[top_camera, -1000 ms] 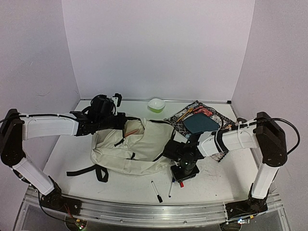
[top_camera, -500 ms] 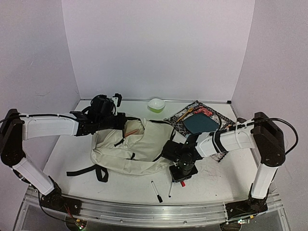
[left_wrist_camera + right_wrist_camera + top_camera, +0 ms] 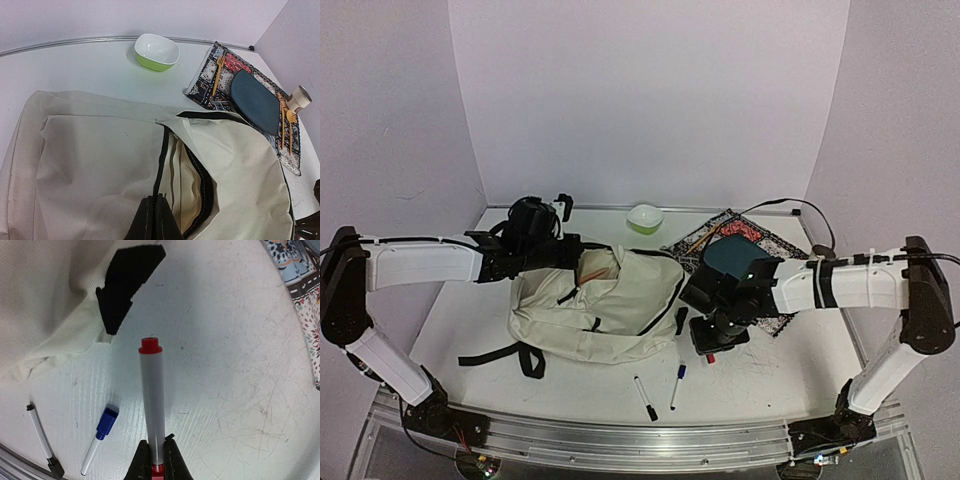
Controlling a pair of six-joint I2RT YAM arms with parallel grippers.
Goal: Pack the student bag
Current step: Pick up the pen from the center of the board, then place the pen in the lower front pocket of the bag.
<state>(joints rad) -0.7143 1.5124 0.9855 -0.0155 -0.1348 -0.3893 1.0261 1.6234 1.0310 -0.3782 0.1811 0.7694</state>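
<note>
The cream student bag lies in the middle of the table, its zipper mouth open toward the back. My left gripper is shut on the bag's black zipper edge and holds the opening apart; it shows in the top view too. My right gripper is shut on a white marker with red ends and holds it above the table, right of the bag; the top view shows it too.
A blue-capped marker and a black-capped marker lie on the table near the front edge. A patterned mat with a dark blue plate, orange fork and cup sits at back right. A green bowl stands at the back.
My right gripper has lifted the red-ended marker off the table and moved right and back, away from the bag's front corner. The left gripper and bag have not moved.
</note>
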